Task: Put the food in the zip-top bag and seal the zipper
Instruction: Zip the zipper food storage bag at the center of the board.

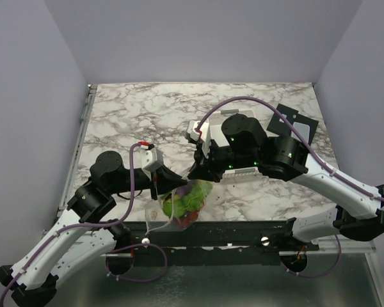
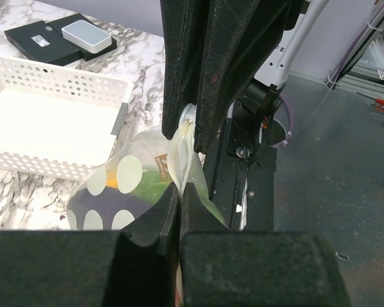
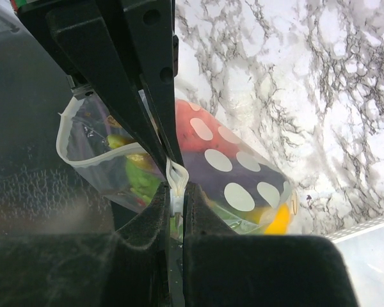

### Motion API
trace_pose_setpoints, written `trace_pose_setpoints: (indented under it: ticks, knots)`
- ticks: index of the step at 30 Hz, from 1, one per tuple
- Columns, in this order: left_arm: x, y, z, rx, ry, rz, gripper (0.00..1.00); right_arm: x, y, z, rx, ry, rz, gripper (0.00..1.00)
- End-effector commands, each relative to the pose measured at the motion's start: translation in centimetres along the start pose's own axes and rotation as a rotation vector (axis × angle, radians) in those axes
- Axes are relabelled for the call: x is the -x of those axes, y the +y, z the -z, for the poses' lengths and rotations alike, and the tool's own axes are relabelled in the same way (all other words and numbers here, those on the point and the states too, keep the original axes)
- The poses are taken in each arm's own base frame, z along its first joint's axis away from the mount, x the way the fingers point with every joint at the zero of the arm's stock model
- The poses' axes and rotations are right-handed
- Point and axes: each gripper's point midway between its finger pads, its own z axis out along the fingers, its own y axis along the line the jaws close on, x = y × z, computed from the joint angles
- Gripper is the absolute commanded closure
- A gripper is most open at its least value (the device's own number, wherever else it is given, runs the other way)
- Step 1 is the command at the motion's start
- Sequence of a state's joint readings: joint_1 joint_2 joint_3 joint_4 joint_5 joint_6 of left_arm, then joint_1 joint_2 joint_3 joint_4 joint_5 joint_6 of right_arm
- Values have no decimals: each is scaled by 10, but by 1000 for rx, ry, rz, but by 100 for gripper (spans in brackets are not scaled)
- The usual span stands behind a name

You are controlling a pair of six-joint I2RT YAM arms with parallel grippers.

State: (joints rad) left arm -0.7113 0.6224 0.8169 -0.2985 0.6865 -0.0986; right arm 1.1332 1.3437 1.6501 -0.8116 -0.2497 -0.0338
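The zip-top bag (image 1: 184, 206) hangs at the table's near edge between both grippers, clear with white dots. The food shows through it: green pieces (image 1: 187, 198), a red piece (image 3: 193, 128), a dark purple piece (image 3: 240, 174) and a yellow-orange piece (image 3: 279, 221). My left gripper (image 2: 179, 189) is shut on the zipper strip (image 2: 181, 148) along the bag's mouth. My right gripper (image 3: 177, 194) is shut on the same strip (image 3: 176, 178), close beside the left one. The two pairs of fingers meet almost tip to tip. To one side the mouth edge (image 3: 89, 163) bows out loosely.
A white perforated basket (image 2: 57, 78) stands on the marble table just behind the bag, mostly hidden under the right arm in the top view. Black flat boxes (image 2: 43, 42) lie at the back right. The black base frame (image 1: 211, 238) runs below the table edge.
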Motion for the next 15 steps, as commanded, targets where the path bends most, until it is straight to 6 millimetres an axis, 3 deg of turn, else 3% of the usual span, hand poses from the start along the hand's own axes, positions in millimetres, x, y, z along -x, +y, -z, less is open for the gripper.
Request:
trace_pose_setpoints:
  ticks: [1, 8, 12, 15]
  knots:
    - [8, -16, 6, -63, 0, -24, 100, 25, 2, 14, -16, -110, 29, 97]
    - [21, -25, 10, -92, -27, -47, 100, 19, 11, 19, 34, -164, 90, 77]
    - [25, -29, 11, -106, -32, -44, 100, 14, 16, 20, 61, -211, 151, 57]
    - [28, -33, 13, -119, -38, -46, 100, 9, 21, 22, 91, -240, 197, 51]
